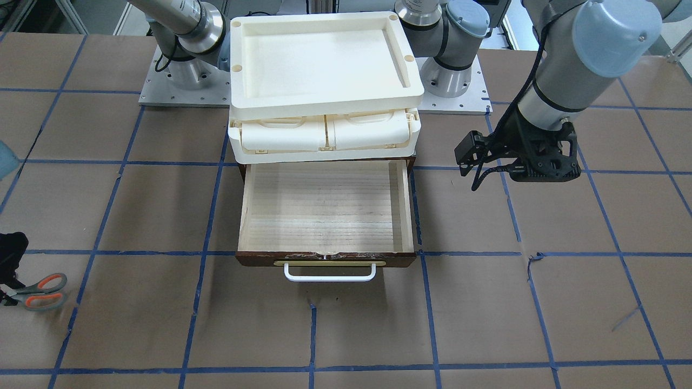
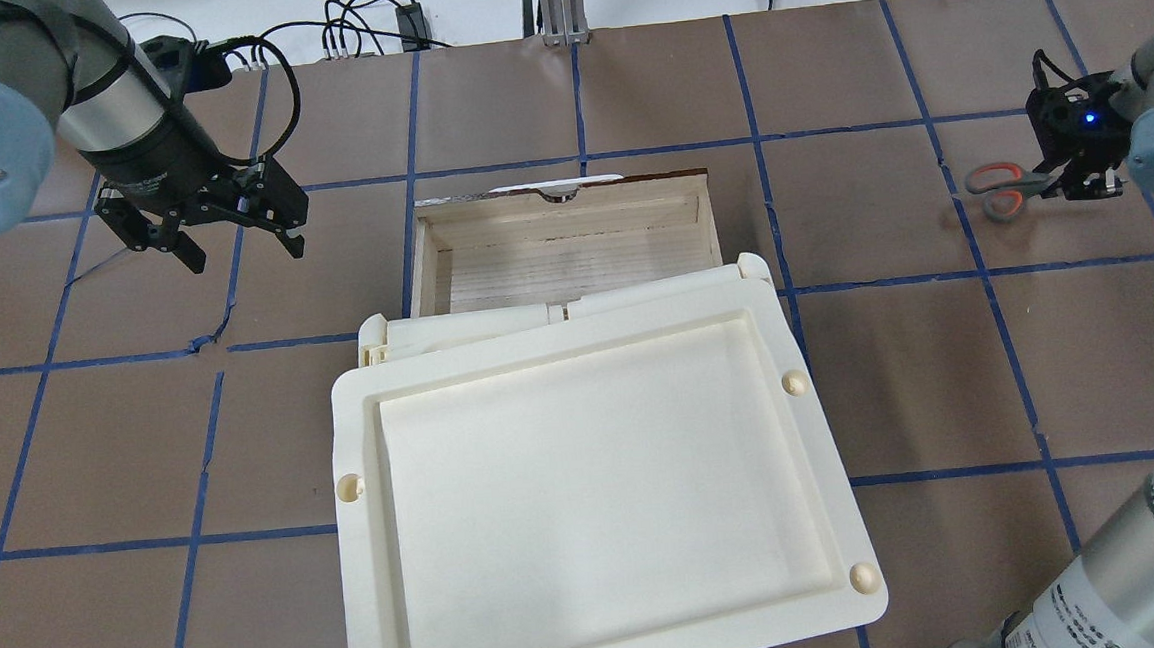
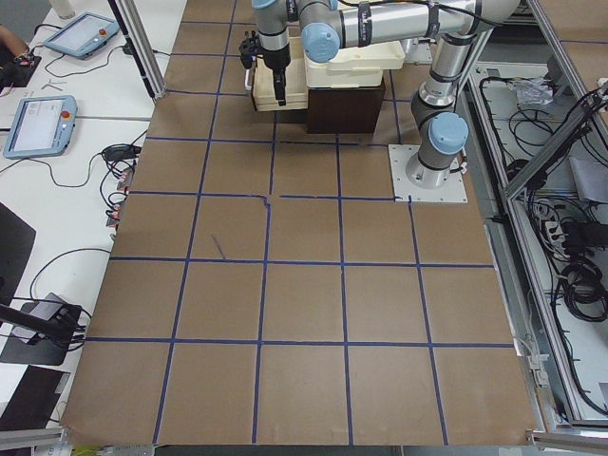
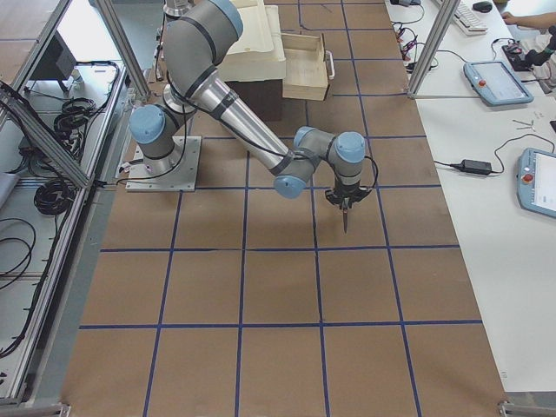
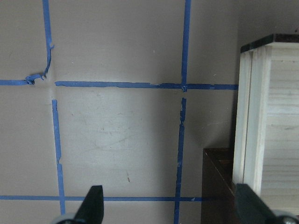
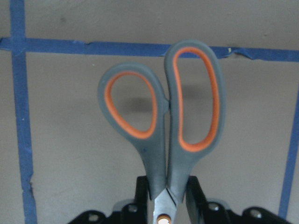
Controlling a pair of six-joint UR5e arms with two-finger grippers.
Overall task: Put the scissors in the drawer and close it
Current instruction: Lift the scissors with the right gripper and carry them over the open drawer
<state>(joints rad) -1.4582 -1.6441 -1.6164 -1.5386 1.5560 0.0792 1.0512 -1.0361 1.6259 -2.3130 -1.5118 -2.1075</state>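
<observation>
The scissors (image 6: 163, 121), grey handles lined orange, are gripped near the pivot between my right gripper's fingers (image 6: 196, 196); the blades are hidden. They cast a shadow on the paper below. My right gripper (image 2: 1078, 168) holds the scissors (image 2: 995, 188) far to the right of the drawer. They also show in the front view (image 1: 40, 292). The drawer (image 2: 573, 254) is pulled open and empty, with pale wood inside and a white handle (image 1: 330, 275). My left gripper (image 2: 244, 252) is open and empty, hanging left of the drawer (image 5: 271, 116).
A cream plastic tray-topped box (image 2: 597, 483) sits on the cabinet over the back of the drawer (image 1: 324, 259). Brown paper with blue tape lines covers the table (image 1: 486, 324). Both arm bases (image 1: 451, 81) stand behind the box.
</observation>
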